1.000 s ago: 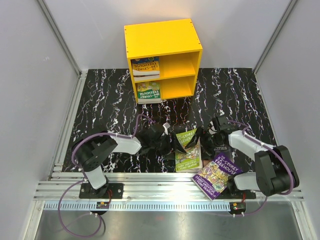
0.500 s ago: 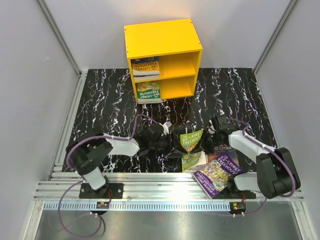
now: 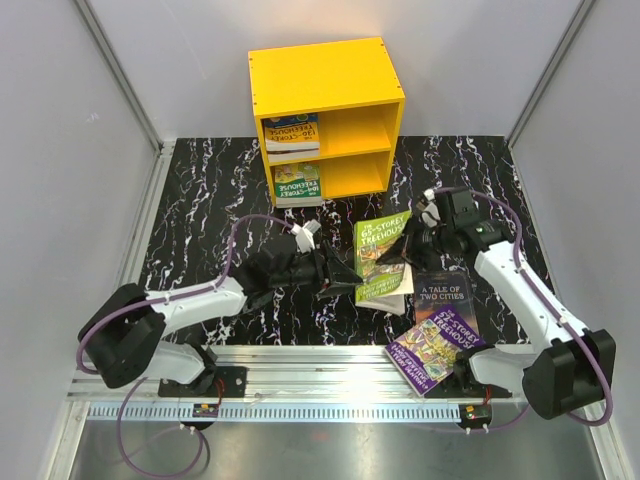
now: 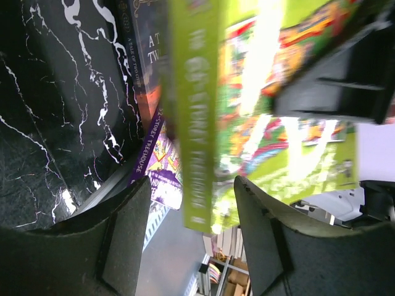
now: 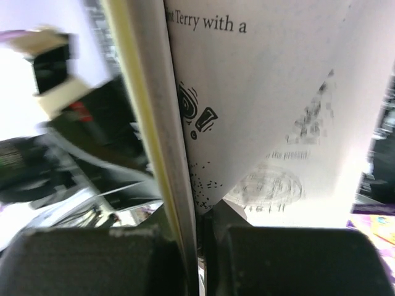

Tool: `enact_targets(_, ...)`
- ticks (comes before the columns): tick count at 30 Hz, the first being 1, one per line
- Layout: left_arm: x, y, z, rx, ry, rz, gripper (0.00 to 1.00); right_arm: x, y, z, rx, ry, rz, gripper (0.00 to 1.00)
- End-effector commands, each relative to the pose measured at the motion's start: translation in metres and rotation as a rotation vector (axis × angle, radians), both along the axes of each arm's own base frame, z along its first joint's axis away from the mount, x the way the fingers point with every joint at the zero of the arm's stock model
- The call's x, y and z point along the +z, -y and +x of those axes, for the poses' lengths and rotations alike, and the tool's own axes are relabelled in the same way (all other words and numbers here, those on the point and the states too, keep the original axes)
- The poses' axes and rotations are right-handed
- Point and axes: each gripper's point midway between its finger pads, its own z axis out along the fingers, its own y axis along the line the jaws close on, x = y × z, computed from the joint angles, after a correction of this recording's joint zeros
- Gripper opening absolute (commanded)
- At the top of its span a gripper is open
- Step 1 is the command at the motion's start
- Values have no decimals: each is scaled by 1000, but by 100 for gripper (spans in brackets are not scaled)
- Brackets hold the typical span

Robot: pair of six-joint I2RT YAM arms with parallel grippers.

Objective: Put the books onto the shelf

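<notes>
From above, my right pincer (image 3: 415, 240) is clamped on the right edge of the green Treehouse book (image 3: 380, 255), which is tilted up in front of the yellow shelf (image 3: 330, 75), outside both compartments. My left pincer (image 3: 348, 276) points at the book's other edge. One book (image 3: 292, 135) lies in the shelf's upper compartment and another (image 3: 297, 185) in the lower. The dark Two Cities book (image 3: 443, 293) and a purple book (image 3: 430, 345) lie farther out from the shelf. In the left wrist view, my left pincer (image 4: 191, 185) stands parted, the green book's (image 4: 247, 123) spine between the fingers (image 4: 123, 228), unpinched. In the right wrist view, my right pincer (image 5: 197, 213) is closed on the book's cover and pages (image 5: 247, 92).
</notes>
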Motion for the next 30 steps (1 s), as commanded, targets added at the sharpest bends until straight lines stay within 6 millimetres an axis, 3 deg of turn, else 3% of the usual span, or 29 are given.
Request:
enact_targets(1,16,-2,5,18,75,-14,59,51,-17,-5,50,36,148,0)
enact_targets(5,34,3,13,32,107,-47,59,73,-31,-6,67,21,293,0)
enact_targets(12,72,14,17,14,128,-189,60,56,-35,-12,53,-20,376,0)
enact_targets(13,83,15,16,3,136,-236,59,56,-36,-11,50,-17,385,0)
enact_targets(15,88,17,14,-6,134,-261,56,53,-36,-12,48,-28,393,0)
enact_targets(18,91,15,13,-4,131,-276,39,55,-37,-11,51,-21,398,0)
enact_targets(20,91,14,12,1,133,-267,19,56,-36,-11,56,-17,393,0)
enact_targets(22,90,11,12,5,134,-250,7,55,-36,-13,61,-23,385,0)
enact_targets(24,88,10,13,11,134,-229,3,54,-36,-14,64,-32,379,0)
enact_targets(28,69,3,16,23,130,-104,0,48,-30,-23,77,-87,316,20)
enact_targets(29,70,3,18,24,137,-88,0,56,-30,-20,79,-67,296,29)
enact_targets(30,68,1,18,21,152,-67,0,60,-28,-21,85,-64,277,47)
